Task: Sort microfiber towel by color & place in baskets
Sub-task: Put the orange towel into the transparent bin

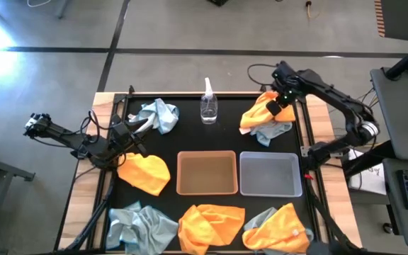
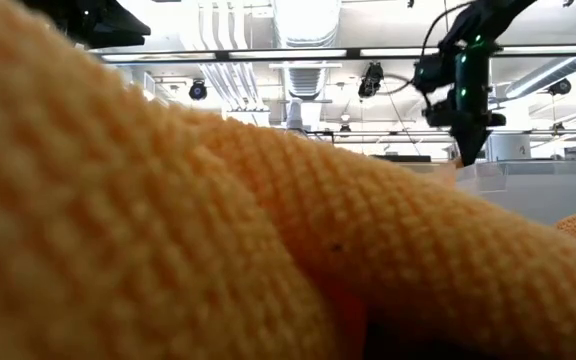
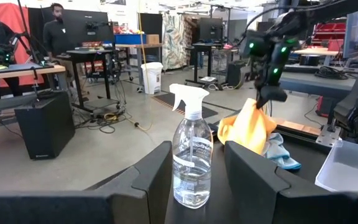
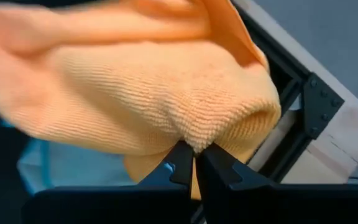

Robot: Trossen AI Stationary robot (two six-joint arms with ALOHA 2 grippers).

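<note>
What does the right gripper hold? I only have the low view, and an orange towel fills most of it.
Observer: The right gripper is shut on a fold of another orange towel, which rises to a peak at the fingers.
Operator: Anything under that one?
Observer: A blue towel lies partly beneath it.
Operator: Any towels in the baskets?
Observer: None; the tan basket and the grey basket both hold nothing.
</note>
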